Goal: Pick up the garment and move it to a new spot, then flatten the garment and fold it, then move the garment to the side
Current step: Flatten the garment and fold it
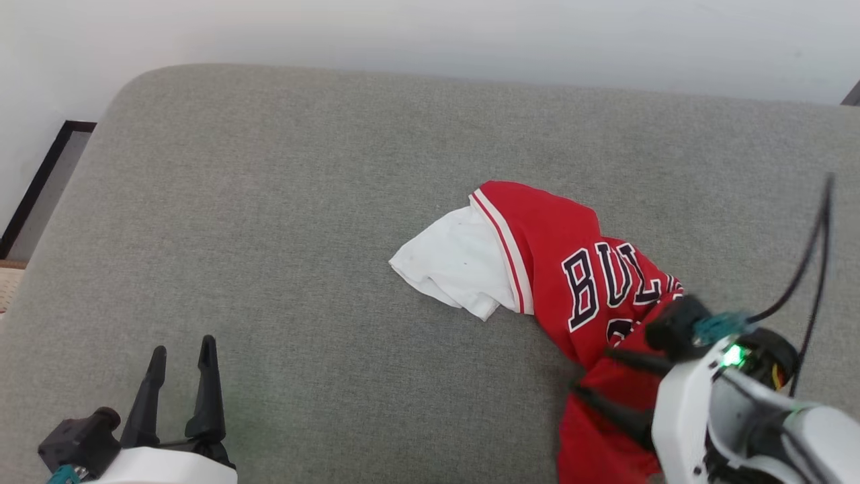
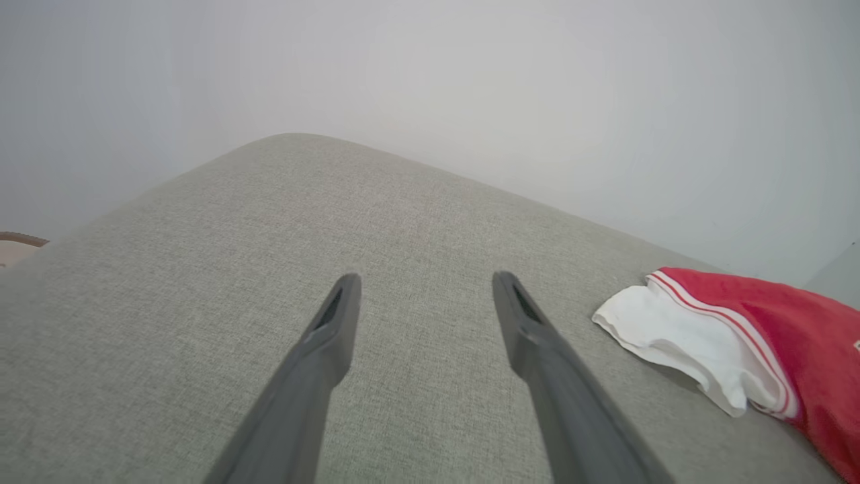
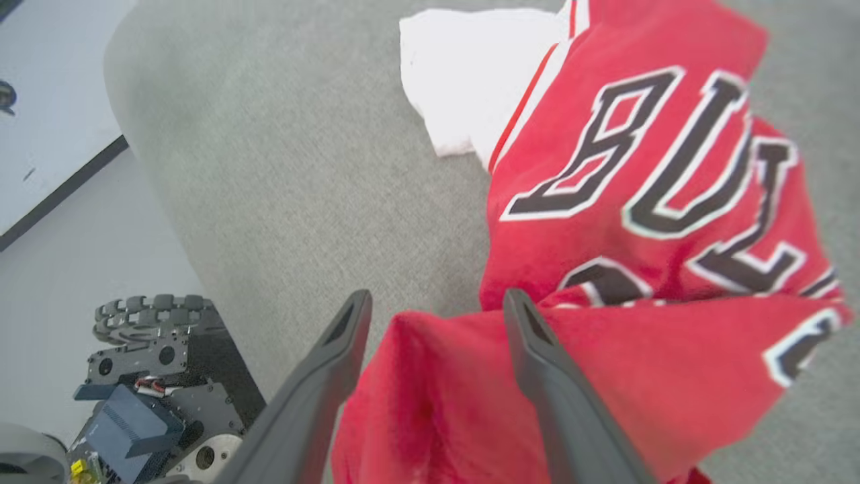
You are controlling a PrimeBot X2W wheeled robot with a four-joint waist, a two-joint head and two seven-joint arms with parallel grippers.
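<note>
The garment [image 1: 557, 269] lies crumpled on the grey cushion [image 1: 302, 168], right of the middle. It is red, with black white-outlined lettering facing up and a white sleeve [image 1: 457, 262] spread to its left past red-white trim. My right gripper [image 1: 591, 372] is at its near end. In the right wrist view the right gripper [image 3: 433, 299] stands open, with a raised red fold of the garment [image 3: 638, 168] between its spread fingers. My left gripper [image 1: 183, 346] is open at the lower left, well clear of the cloth. The left wrist view has the left gripper [image 2: 423, 282] over bare cushion and the garment [image 2: 806, 323] at right.
A pale wall [image 1: 430, 33] runs behind the cushion. A dark skirting strip runs along its foot at the far left. The cushion's rounded left edge [image 3: 148, 168] drops to the floor. My wheeled base [image 3: 154, 376] stands below it. Dark cables [image 1: 806, 255] loop off my right wrist.
</note>
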